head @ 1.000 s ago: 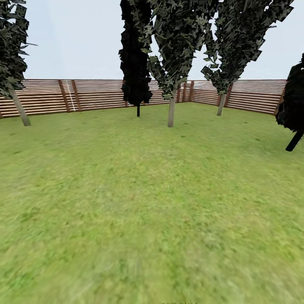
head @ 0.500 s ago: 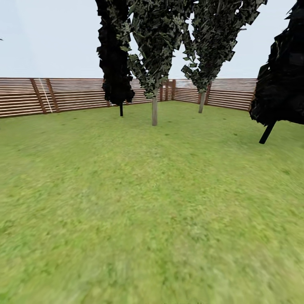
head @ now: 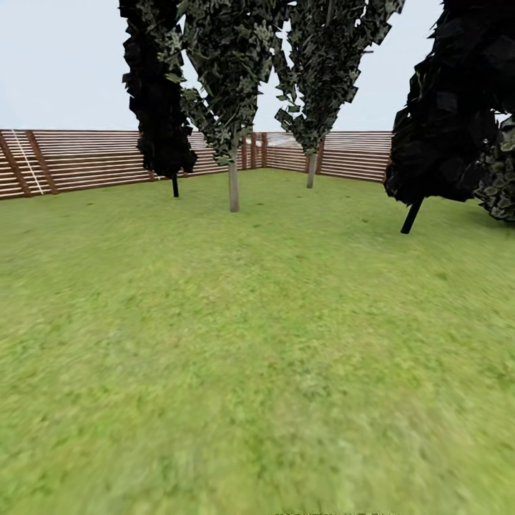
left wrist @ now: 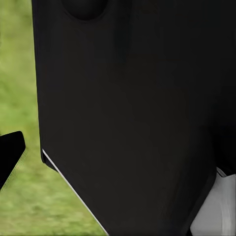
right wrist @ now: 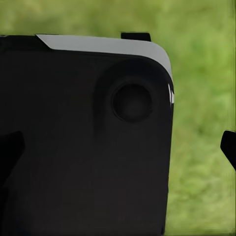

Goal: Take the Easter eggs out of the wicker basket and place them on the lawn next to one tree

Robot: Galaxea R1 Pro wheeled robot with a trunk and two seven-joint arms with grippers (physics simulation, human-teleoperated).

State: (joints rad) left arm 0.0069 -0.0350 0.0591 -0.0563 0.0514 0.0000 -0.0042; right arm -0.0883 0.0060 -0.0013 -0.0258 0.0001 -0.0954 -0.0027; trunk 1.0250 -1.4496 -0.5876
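Note:
The lawn [head: 243,343] spreads as patchy green grass from my feet to the fence. The wicker basket, the three Easter eggs and the thick-trunked tree are out of view. In the left wrist view one black fingertip [left wrist: 10,157] of my left gripper [left wrist: 118,162] shows at the picture's edge over grass, in front of my own black body. My right gripper [right wrist: 118,152] has its fingertips [right wrist: 228,147] far apart at both edges, with nothing between them.
A brown slat fence [head: 79,161] bounds the garden and turns a corner at the back. Thin-trunked dark-foliage trees stand ahead: a pale trunk [head: 233,187], a black one [head: 175,186], one by the fence [head: 310,172], and a leaning dark tree [head: 411,214] at the right.
The whole head picture has slid to the left, so the camera has turned right. A big dark tree has come further into view at the right. Nothing in the garden has moved.

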